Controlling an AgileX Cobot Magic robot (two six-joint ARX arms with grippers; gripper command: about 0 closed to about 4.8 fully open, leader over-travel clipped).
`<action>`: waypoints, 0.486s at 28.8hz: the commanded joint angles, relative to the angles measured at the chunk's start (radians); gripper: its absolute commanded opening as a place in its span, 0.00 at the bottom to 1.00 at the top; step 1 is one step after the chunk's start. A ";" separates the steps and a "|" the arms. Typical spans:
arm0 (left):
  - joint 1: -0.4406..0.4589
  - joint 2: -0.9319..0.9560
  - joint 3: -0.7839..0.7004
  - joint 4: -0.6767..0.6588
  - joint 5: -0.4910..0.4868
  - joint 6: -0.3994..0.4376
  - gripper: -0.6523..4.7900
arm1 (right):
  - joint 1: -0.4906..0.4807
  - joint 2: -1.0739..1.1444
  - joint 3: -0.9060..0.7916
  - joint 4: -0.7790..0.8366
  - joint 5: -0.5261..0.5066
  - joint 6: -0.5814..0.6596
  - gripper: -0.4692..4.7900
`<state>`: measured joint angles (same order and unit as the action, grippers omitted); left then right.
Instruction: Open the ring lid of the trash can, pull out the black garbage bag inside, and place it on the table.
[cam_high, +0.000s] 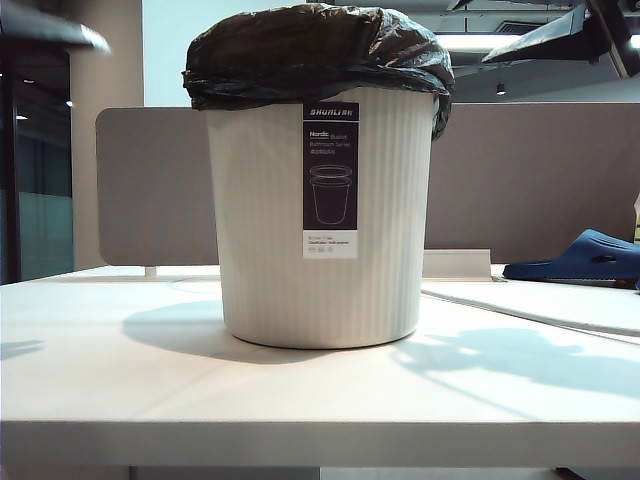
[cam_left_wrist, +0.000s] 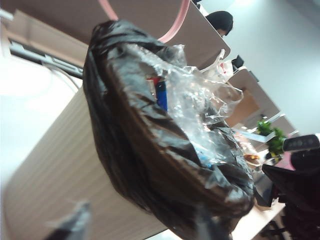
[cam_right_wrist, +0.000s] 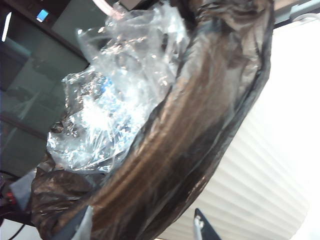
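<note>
The left gripper (cam_left_wrist: 135, 227) hovers near the can's rim on its own side; its two blurred fingertips stand well apart with nothing between them, so it is released. The right gripper (cam_right_wrist: 145, 227) waits at the opposite rim, jaws spread and empty, just outside the draped film.

Nearest in the exterior view is the table (cam_high: 120, 390), flat and white. On it stands the trash can (cam_high: 260, 230), cream, ribbed and stiff, with a dark label on its front. The black garbage bag (cam_high: 310, 50) is still seated in the can, its mouth folded down over the rim. It is thin, glossy and crinkled, so it will likely feel soft, light, slippery and easy to tear. The folded edge at the rim looks the best hold, pinched from both sides. Clear crumpled plastic (cam_right_wrist: 110, 95) and small litter lie inside, probably adding little weight.

Farther off, in the left wrist view, the ring lid (cam_left_wrist: 172, 27), a thin pink hoop, shows beyond the can, already off the rim; what supports it cannot be told.
</note>
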<state>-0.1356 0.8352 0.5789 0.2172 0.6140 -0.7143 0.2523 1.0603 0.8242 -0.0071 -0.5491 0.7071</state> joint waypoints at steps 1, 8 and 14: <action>0.000 0.053 -0.008 0.086 0.013 -0.061 0.64 | 0.000 -0.003 0.003 0.012 0.006 0.000 0.58; -0.001 0.193 -0.008 0.232 0.034 -0.177 0.64 | 0.000 0.002 0.003 0.010 0.016 0.000 0.58; -0.011 0.309 -0.008 0.354 0.060 -0.270 0.64 | 0.000 0.002 0.003 0.011 0.025 -0.001 0.58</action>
<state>-0.1364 1.1282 0.5701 0.5091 0.6609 -0.9520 0.2527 1.0664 0.8242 -0.0082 -0.5266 0.7071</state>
